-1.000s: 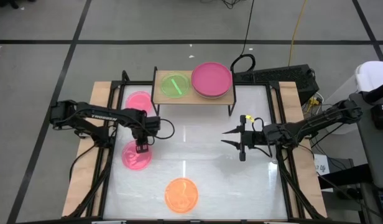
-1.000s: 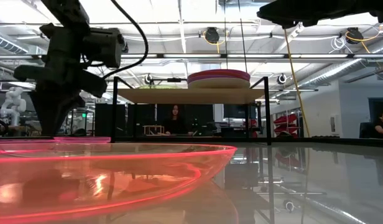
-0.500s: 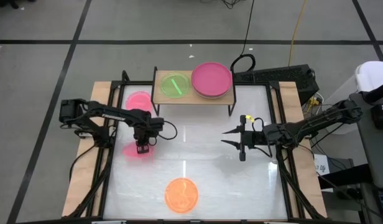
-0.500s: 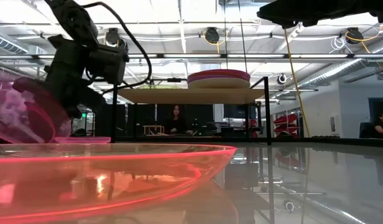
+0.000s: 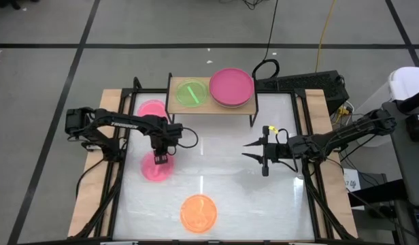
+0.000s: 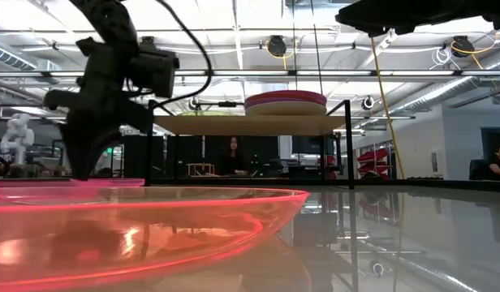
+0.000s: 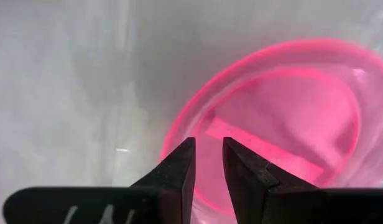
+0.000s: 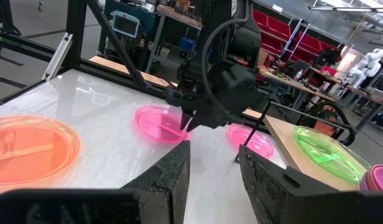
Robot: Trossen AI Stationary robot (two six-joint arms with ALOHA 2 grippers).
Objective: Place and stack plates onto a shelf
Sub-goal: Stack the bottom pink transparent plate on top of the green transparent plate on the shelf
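Observation:
My left gripper [image 5: 160, 159] points down over the far-right part of a translucent pink plate [image 5: 152, 171] that lies flat on the white table. In the left wrist view my left gripper [image 7: 208, 144] shows only a narrow gap above this pink plate [image 7: 291, 112]. The light-wood shelf [image 5: 211, 107] stands at the far edge. It carries a green plate [image 5: 191, 93] and a magenta plate [image 5: 231, 86] on a stack. My right gripper [image 5: 245, 150] hovers open at the table's right middle. My left gripper comes from above, pointing down, at the pink plate's rim [image 7: 176, 134] on its far-right side. One finger stands over the plate's inside, and the other finger [image 7: 179, 165] covers the rim, so the pinch itself is hidden. The plate lies flat on the table.
A second pink plate [image 5: 152, 109] lies on the table left of the shelf. An orange plate [image 5: 198, 212] lies near the table's near edge and fills the low view's foreground [image 6: 136, 227]. Bare tabletop lies between the two grippers. Dark frame rails run along the table's sides.
My left gripper moved a little toward the table's right. Half a second ago the pink plate was tipped up off the table under it. Now the plate lies flat again, shifted slightly to the right with the gripper. The right arm kept still.

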